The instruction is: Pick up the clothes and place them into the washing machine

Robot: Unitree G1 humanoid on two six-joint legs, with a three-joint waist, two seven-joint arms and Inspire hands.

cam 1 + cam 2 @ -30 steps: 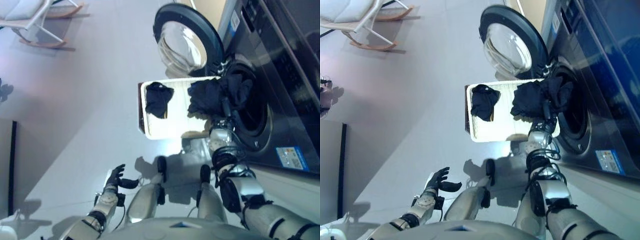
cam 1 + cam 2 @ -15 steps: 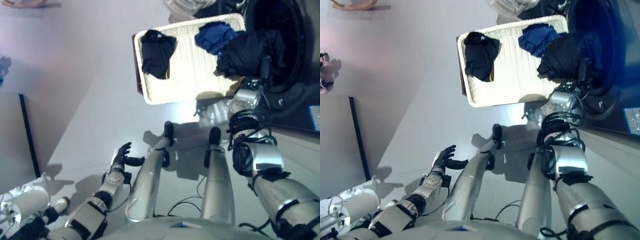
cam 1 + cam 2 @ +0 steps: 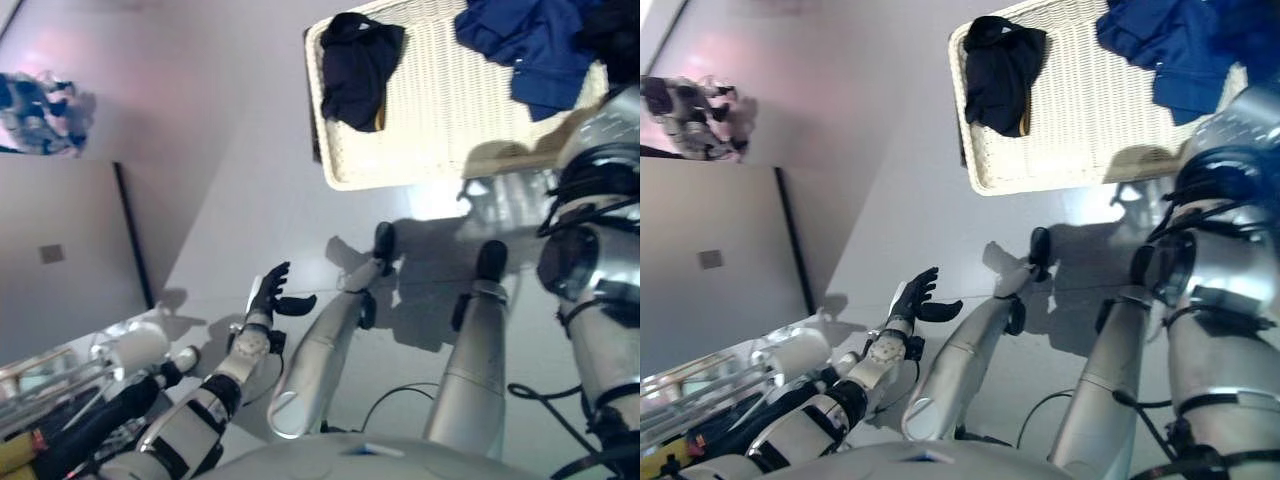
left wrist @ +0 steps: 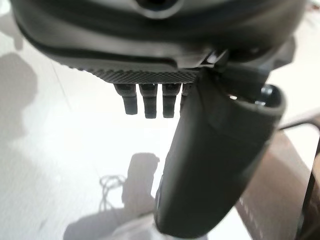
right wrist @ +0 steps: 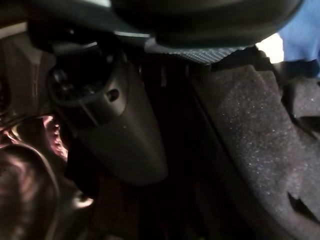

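Evidently a dark garment [image 5: 260, 165] is being delivered; right hand [image 5: 120, 125] grip cannot be told, left hand [image 3: 272, 298] relaxed, empty. Release follows.

Bare grey floor [image 3: 250, 180] lies open left of the white woven rectangular basket [image 3: 440, 110]. Inside it, black garment [image 3: 358, 65] lies left, blue garment [image 3: 535, 40] right, bare weave between.

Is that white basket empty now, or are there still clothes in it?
Not empty. The white basket holds a black garment bunched at one end and a blue garment at the other; woven bottom shows bare between them.
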